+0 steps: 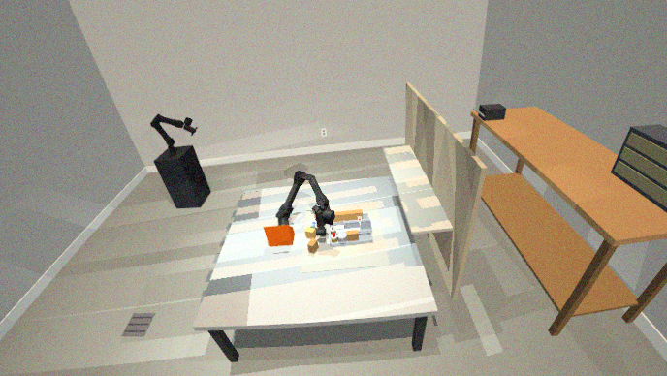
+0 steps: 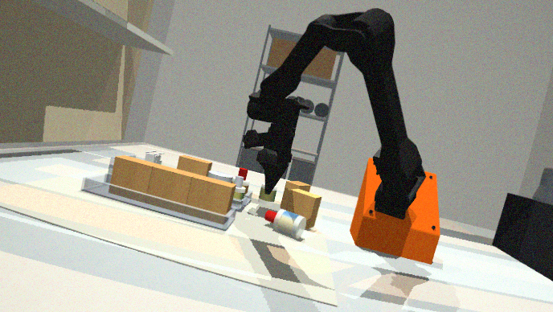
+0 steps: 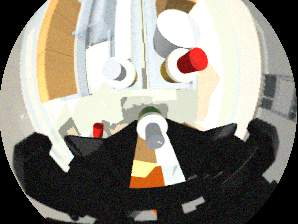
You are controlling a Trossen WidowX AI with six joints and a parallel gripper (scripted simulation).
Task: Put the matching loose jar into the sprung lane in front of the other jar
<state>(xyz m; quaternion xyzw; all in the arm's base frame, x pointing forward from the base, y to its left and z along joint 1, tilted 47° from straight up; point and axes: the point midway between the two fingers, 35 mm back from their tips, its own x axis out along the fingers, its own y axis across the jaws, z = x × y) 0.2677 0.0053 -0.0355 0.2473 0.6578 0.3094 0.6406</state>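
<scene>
My gripper [image 1: 320, 235] [image 2: 270, 192] [image 3: 150, 121] is shut on a loose jar [image 2: 264, 195] [image 3: 152, 124] with a grey cap, white shoulder and green body. The jar is upright and low at the mat in front of the lanes; a gap under it cannot be made out. A like grey-capped jar [image 2: 239, 193] [image 3: 118, 73] stands at the front of the left lane in the wrist view. The clear lane tray [image 2: 225, 223] [image 3: 144, 60] lies beyond my fingers. The pusher plate is not clearly seen behind that jar.
A red-capped jar [image 2: 243, 174] [image 3: 181, 66] stands in the neighbouring lane, before a white round-topped container [image 2: 221, 176] [image 3: 178, 29]. Another red-capped jar [image 2: 288, 223] lies on its side near my fingers. Wooden blocks [image 2: 307, 207] stand behind the held jar; more blocks [image 2: 169, 186] [image 3: 61, 52] line the tray.
</scene>
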